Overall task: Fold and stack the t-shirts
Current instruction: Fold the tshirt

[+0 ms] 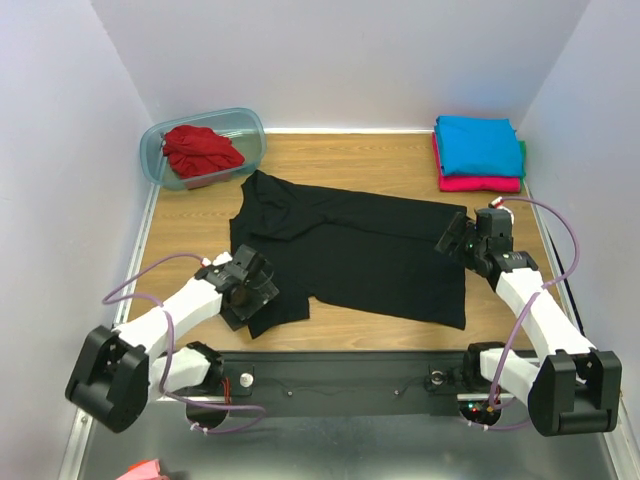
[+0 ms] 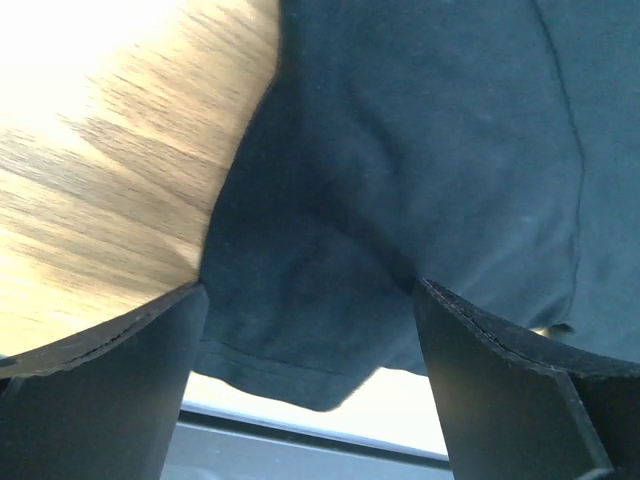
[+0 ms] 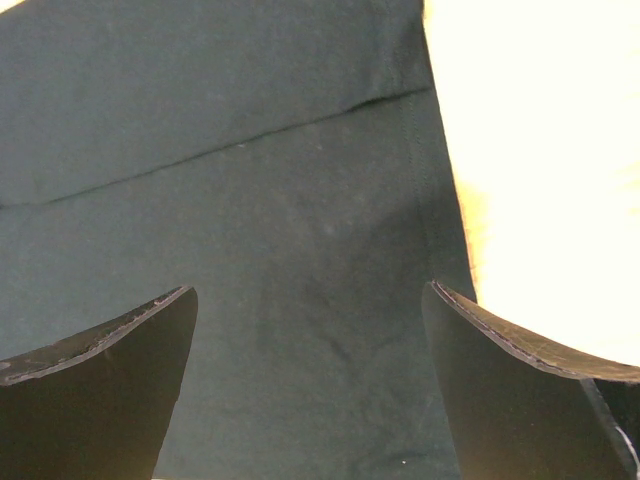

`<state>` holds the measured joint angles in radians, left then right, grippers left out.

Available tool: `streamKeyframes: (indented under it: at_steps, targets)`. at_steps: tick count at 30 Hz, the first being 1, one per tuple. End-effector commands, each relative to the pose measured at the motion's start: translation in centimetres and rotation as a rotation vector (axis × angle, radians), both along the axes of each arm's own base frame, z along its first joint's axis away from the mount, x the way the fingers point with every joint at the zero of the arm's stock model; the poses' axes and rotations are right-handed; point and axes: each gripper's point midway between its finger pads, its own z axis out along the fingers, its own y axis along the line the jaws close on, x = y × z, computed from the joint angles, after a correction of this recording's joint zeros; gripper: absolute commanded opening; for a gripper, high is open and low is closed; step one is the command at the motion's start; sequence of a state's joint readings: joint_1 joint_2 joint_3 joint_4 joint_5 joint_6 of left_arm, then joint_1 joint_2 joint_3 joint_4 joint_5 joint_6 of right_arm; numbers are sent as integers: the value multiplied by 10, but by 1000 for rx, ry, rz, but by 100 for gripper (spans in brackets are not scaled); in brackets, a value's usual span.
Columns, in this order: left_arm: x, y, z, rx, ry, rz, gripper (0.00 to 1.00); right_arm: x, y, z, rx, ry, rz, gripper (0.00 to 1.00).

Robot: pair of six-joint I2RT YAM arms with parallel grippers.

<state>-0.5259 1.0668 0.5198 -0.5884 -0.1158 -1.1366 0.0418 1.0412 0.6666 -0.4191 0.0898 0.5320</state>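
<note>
The black t-shirt [image 1: 350,245] lies spread across the middle of the wooden table. My left gripper [image 1: 252,290] is open over its near left sleeve [image 2: 300,330], fingers [image 2: 110,400] astride the cloth. My right gripper [image 1: 455,238] is open above the shirt's right edge [image 3: 300,250], close to its hem. The red t-shirt [image 1: 200,150] lies crumpled in the plastic tub. The turquoise t-shirt [image 1: 478,143] lies folded on the folded magenta t-shirt [image 1: 480,183] at the back right.
The translucent blue-grey tub [image 1: 250,125] stands at the back left. White walls close the table on three sides. A black rail [image 1: 350,375] with both arm bases runs along the near edge. Bare wood [image 2: 100,180] lies left of the sleeve.
</note>
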Motion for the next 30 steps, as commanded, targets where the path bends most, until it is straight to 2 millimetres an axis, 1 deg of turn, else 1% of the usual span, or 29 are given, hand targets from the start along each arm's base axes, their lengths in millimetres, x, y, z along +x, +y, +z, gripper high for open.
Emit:
streamKeyframes:
  at_steps: [1,3,4,6,7,9,12,13,16,17,18,19,21,22,24,25,26,28,30]
  targets:
    - [-7,-4,-3,34,66,-24,97,-1,-5,-1,-17,-10,-26,100]
    - [-9,-6,-7,44,87,-34,92,-1,-7,-1,-26,-8,-30,100]
    - [-9,-7,-7,46,91,-37,86,0,-7,-2,-29,-3,-35,100]
    - [-11,-7,-10,54,104,-47,73,0,-8,-4,-31,4,-35,100]
    - [-11,-7,-11,55,104,-50,62,1,-8,-4,-31,5,-34,100]
    - [-13,-7,-13,56,118,-56,49,1,-8,-6,-34,13,-36,100]
    - [-13,-8,-13,53,119,-63,42,0,-8,-7,-35,17,-37,100]
    - [-13,-8,-13,52,117,-66,34,0,-9,-7,-37,17,-41,100]
    - [-13,-9,-12,44,114,-77,20,-2,-10,-6,-34,13,-56,100]
    - [-14,-10,-12,40,115,-80,11,-3,-10,-5,-33,10,-60,100]
    - [-14,-11,-11,35,113,-82,6,-4,-11,-4,-23,10,-79,100]
    - [-15,-11,-11,34,114,-84,0,-10,-12,-3,-19,18,-95,100]
    - [-14,-10,-8,33,104,-86,0,-21,-14,-6,0,38,-152,100]
    - [-12,-9,-7,39,96,-85,0,-32,-17,-8,0,62,-173,100]
    - [-9,-9,-2,38,72,-87,0,-44,-17,-11,11,87,-199,100]
    - [-8,-9,0,40,63,-90,0,-56,-18,-16,20,128,-230,100]
    - [-6,-9,2,40,53,-92,0,-60,-22,-15,21,130,-267,100]
    - [-5,-8,7,36,31,-97,0,-65,-18,-6,80,114,-318,100]
    - [-4,-9,9,28,14,-103,0,-72,-8,-6,171,107,-354,100]
